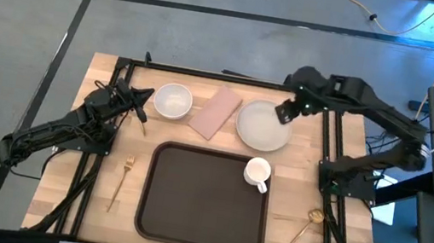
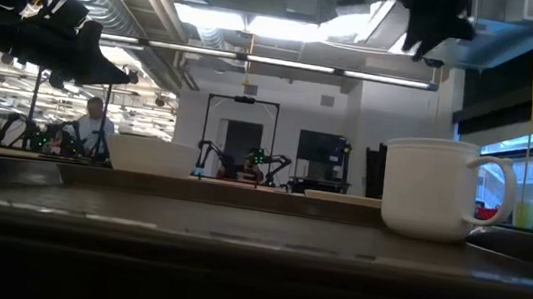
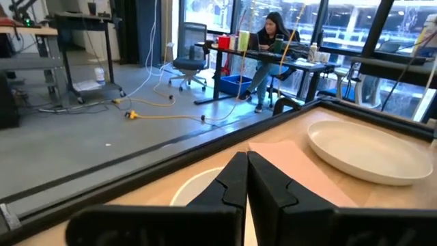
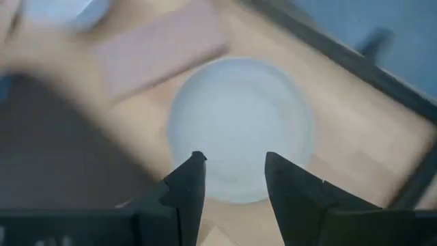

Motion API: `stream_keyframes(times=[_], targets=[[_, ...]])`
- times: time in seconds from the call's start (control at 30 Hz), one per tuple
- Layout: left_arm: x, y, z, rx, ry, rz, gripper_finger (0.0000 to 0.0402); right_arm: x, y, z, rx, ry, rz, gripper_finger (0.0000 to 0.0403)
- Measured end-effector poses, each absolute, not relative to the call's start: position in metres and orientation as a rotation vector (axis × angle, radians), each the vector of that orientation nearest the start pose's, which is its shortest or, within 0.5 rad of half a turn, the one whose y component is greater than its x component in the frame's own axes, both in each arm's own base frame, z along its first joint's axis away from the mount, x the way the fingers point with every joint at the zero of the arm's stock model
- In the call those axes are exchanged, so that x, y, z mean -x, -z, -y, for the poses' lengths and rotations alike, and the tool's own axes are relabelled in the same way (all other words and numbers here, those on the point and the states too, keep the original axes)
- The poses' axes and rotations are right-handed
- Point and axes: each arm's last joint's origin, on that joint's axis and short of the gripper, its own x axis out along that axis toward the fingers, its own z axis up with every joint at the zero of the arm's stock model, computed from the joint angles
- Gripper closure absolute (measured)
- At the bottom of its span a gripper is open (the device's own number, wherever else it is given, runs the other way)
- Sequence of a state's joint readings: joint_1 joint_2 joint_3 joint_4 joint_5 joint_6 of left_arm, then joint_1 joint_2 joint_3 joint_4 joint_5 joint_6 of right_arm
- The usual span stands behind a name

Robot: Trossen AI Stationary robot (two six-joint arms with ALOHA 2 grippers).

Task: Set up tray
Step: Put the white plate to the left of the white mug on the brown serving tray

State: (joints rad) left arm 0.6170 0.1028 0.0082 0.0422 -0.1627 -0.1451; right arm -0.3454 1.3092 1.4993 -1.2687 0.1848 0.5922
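The dark brown tray (image 1: 186,212) lies at the table's near middle, with a white mug (image 1: 257,173) standing on its far right corner. Beyond the tray, a white bowl (image 1: 173,100), a pinkish napkin (image 1: 216,111) and a white plate (image 1: 261,128) rest on the wood. My right gripper (image 4: 235,178) hangs open above the plate (image 4: 239,116), pointing down, with nothing between its fingers. My left gripper (image 1: 147,95) is shut and level, just left of the bowl, touching nothing. In the low view the mug (image 2: 433,189) stands upright on the tray (image 2: 238,222).
A gold fork (image 1: 120,183) lies left of the tray and a gold spoon (image 1: 305,225) to its right. A black frame (image 1: 207,74) runs along the table's far edge and sides. A person (image 3: 270,48) sits at a desk beyond the table.
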Motion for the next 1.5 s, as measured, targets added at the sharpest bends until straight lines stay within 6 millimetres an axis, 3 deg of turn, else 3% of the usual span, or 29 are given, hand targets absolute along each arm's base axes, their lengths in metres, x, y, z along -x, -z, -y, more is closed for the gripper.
stream_keyframes(times=[0.13,0.27,0.47,0.63,1.17,1.5], targets=[[-0.081,-0.162,-0.064,0.149,-0.782,0.004,0.0398,-0.194,-0.353,0.087,-0.666,0.992,-0.890,0.0249],[-0.081,-0.162,-0.064,0.150,-0.782,0.004,0.0398,-0.188,-0.319,0.097,-0.829,1.165,-0.842,0.0249],[-0.082,-0.162,-0.063,0.140,-0.776,0.000,0.0397,-0.195,-0.260,0.113,-0.933,1.167,-0.808,0.0249],[-0.082,-0.162,-0.063,0.158,-0.775,0.007,0.0398,-0.186,-0.227,0.118,-0.960,1.211,-0.832,0.0249],[-0.082,-0.162,-0.063,0.158,-0.775,0.007,0.0398,-0.169,-0.167,0.118,-1.017,1.255,-0.832,0.0249],[-0.082,-0.162,-0.063,0.158,-0.775,0.007,0.0398,-0.165,-0.143,0.115,-1.069,1.272,-0.758,0.0249]])
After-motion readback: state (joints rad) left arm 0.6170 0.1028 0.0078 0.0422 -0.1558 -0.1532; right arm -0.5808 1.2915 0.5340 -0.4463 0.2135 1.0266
